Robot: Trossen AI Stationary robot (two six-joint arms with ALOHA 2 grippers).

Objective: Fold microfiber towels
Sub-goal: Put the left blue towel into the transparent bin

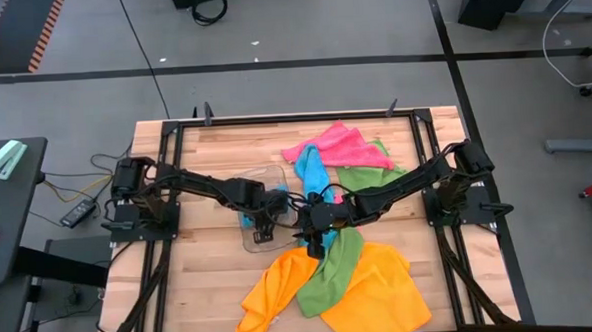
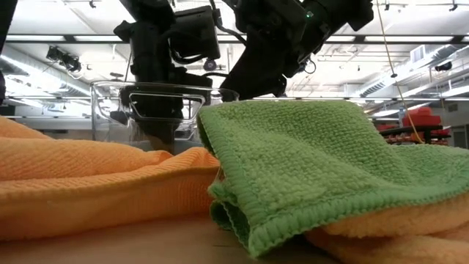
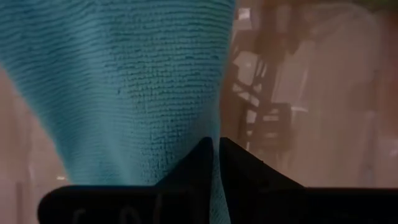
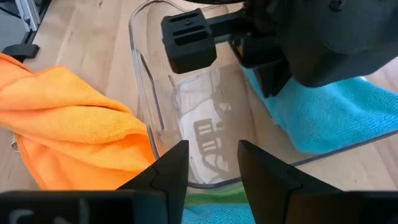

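Green towel (image 2: 308,169) front; blue towel (image 3: 124,81) in L hand (image 3: 216,155).

Clear plastic tray (image 1: 250,220) on table (image 1: 211,290)

Your high view looks straight down on the whole wooden table (image 1: 211,280); the low view sits at tabletop level, close against the green towel (image 2: 315,161). Your wrist views look past their fingers, both catching the blue towel (image 3: 124,81)
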